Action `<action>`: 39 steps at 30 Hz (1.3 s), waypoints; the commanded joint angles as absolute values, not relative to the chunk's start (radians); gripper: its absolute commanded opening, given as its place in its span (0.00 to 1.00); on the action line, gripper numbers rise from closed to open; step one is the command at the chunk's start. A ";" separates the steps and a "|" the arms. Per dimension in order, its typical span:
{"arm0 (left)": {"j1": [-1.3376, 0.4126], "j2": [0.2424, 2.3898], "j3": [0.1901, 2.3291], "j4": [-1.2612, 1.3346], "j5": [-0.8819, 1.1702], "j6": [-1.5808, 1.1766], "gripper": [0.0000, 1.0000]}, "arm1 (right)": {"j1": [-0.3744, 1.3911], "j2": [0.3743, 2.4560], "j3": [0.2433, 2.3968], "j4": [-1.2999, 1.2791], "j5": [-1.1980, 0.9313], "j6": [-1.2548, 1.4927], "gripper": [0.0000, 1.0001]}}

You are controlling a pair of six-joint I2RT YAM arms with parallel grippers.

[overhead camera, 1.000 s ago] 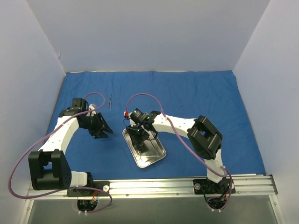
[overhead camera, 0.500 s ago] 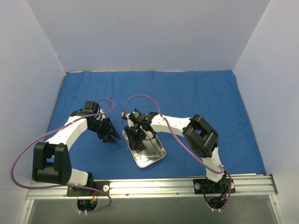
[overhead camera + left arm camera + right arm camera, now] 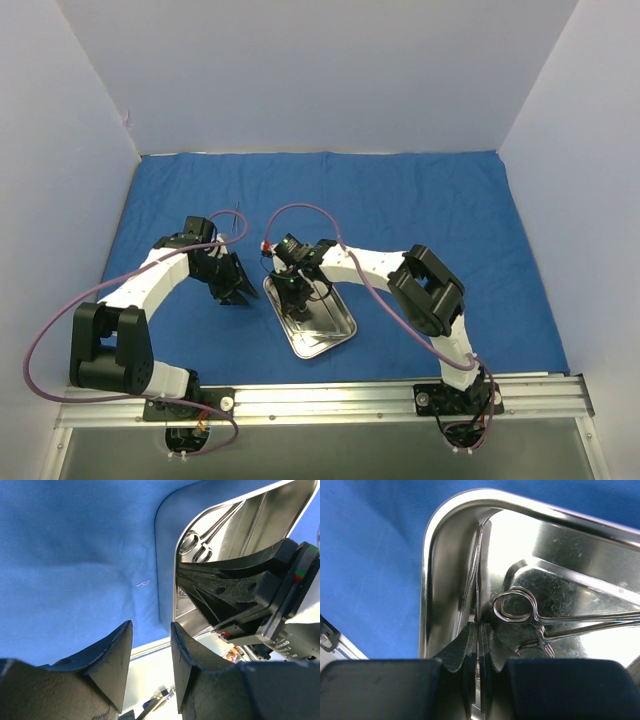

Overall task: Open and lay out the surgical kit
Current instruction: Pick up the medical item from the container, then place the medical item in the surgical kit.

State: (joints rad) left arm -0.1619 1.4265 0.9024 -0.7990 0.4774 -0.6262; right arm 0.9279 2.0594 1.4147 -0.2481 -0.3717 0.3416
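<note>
Clerk: Item one, right gripper (image 3: pixel 479 628). State?
Checker: Jaws pressed together on a thin steel instrument (image 3: pixel 479 575), held on edge. It runs from the fingertips along the inner wall of the tray (image 3: pixel 427 580), up to a rounded corner.
Clerk: Item two, other tray contents?
Checker: Ringed instruments (image 3: pixel 535 616), lying flat on the tray floor just beside the right fingers. Two ring handles show, with the shanks running off to the side. The reflections make the exact count impossible to tell.
Clerk: Item three, left gripper (image 3: pixel 151 628)?
Checker: Jaws apart, nothing between them. It is over the cloth (image 3: pixel 75 540), just beside the tray's outer edge, pointing toward the right gripper. Contact with the cloth cannot be told.
Clerk: Item four, tray position?
Checker: Open side up, resting on the cloth in the near middle of the table, between the two arms, askew to the rail (image 3: pixel 350 400).
Clerk: Item five, cloth?
Checker: Blue, spread flat from wall to wall and down to the rail. There is a slight crease near the tray's corner.
Clerk: Item six, anything outside the tray?
Checker: One thin dark sliver (image 3: pixel 237 213) on the cloth, just beyond the left wrist. Too small to identify.
</note>
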 commanded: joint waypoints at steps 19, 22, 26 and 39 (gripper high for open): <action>-0.164 1.233 0.982 -0.209 0.969 -0.734 0.55 | 0.661 1.568 1.232 0.093 -0.836 0.578 0.00; -0.166 1.220 0.965 -0.044 1.011 -0.840 0.56 | 0.653 1.565 1.227 0.199 -0.879 0.672 0.00; -0.167 1.209 0.863 0.295 1.061 -1.067 0.57 | 0.653 1.559 1.223 0.273 -0.890 0.729 0.00; -0.184 1.195 0.798 0.466 1.052 -1.189 0.56 | 0.650 1.543 1.187 0.354 -0.926 0.801 0.00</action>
